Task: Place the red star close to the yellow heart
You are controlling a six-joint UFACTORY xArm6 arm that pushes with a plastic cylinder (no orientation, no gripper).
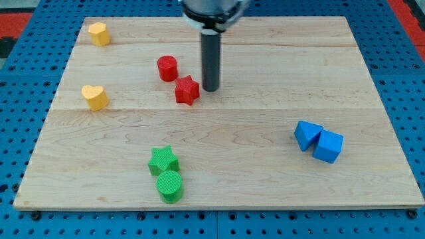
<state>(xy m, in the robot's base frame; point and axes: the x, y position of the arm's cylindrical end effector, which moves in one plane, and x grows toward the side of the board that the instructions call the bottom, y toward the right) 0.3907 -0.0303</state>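
Observation:
The red star (187, 90) lies on the wooden board left of centre, towards the view's top. My tip (210, 89) stands just to the star's right, very near it or touching it; I cannot tell which. The yellow heart (95, 97) lies near the board's left edge, at about the same height as the star and well apart from it. A red cylinder (167, 68) sits close to the star's upper left.
A yellow hexagonal block (99, 33) sits at the board's top left corner. A green star (163, 160) and a green cylinder (170, 186) touch each other at the bottom. Two blue blocks (319, 141) lie together at the right.

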